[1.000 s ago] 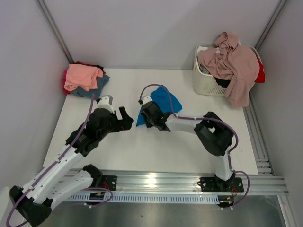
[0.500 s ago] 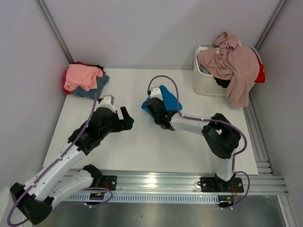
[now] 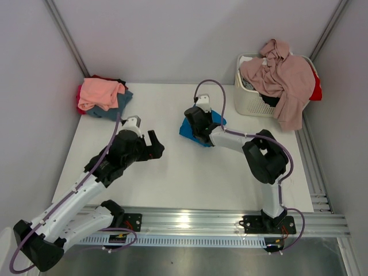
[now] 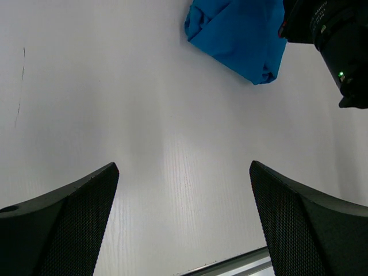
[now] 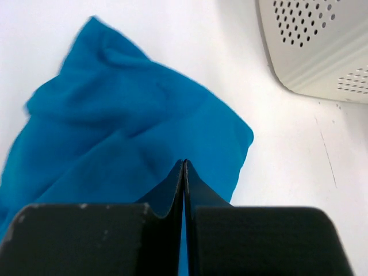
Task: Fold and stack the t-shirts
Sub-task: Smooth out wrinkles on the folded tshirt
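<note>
The bright blue t-shirt [image 3: 187, 131] lies bunched near the middle of the table, also in the left wrist view [image 4: 238, 34] and the right wrist view [image 5: 126, 126]. My right gripper [image 3: 196, 124] sits low over it with its jaws pressed together on a fold of the blue cloth [image 5: 184, 163]. My left gripper [image 3: 155, 146] is open and empty above bare table to the shirt's left [image 4: 183, 167]. A stack with a salmon pink shirt [image 3: 100, 92] on top, slate blue-grey [image 3: 119, 105] and red [image 3: 79, 99] beneath, lies at the back left.
A white slatted basket [image 3: 246, 99] stands at the back right, also in the right wrist view [image 5: 310, 40]. A dusty mauve-pink shirt [image 3: 284, 77] hangs over it, with red cloth [image 3: 316, 87] behind. Walls close in on both sides. A metal rail [image 3: 190, 218] runs along the near edge.
My right gripper has moved right and towards the back, pulling the blue shirt with it into a tighter bunch. My left arm has barely moved.
</note>
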Controlling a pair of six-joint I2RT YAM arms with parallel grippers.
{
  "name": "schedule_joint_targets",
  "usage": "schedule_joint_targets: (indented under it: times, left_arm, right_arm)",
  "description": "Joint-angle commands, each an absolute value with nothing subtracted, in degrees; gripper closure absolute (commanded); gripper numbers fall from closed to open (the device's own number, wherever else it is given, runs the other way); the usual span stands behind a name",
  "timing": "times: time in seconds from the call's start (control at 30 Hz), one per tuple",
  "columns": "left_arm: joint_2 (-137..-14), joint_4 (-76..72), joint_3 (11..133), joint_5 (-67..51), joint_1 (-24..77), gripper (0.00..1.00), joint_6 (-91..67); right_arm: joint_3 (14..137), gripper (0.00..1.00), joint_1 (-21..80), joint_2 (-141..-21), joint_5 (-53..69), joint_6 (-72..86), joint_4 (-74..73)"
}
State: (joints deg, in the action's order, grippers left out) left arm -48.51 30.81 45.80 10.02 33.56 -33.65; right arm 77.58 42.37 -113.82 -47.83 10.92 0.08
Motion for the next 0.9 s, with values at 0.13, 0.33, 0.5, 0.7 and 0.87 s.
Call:
schedule_joint_targets:
  times: [0.13,0.33,0.5,0.7,0.87]
  left_arm:
    - [-50.97,27.51,45.79,6.95,33.05,0.01,-34.98]
    - [-54.74,24.53,46.49,4.57,33.05,0.01,-35.94]
    - [-64.4,18.64,49.55,0.89,33.05,0.01,-37.7]
    - [-87.42,18.01,65.0,-8.33,31.91,0.01,-37.44]
    - [-104.04,22.23,81.28,-18.88,28.31,0.01,-37.53]
  right_arm:
    - [83.49,0.87,40.78,-119.62,-48.43,13.97,-4.13]
    - [83.94,0.85,39.99,-119.63,-49.22,14.06,-5.18]
    - [79.02,0.54,40.17,-112.69,-49.65,14.68,-2.64]
    - [74.36,0.17,39.99,-105.39,-49.4,15.38,-3.95]
    - [70.59,0.07,40.17,-101.08,-45.98,18.62,-7.29]
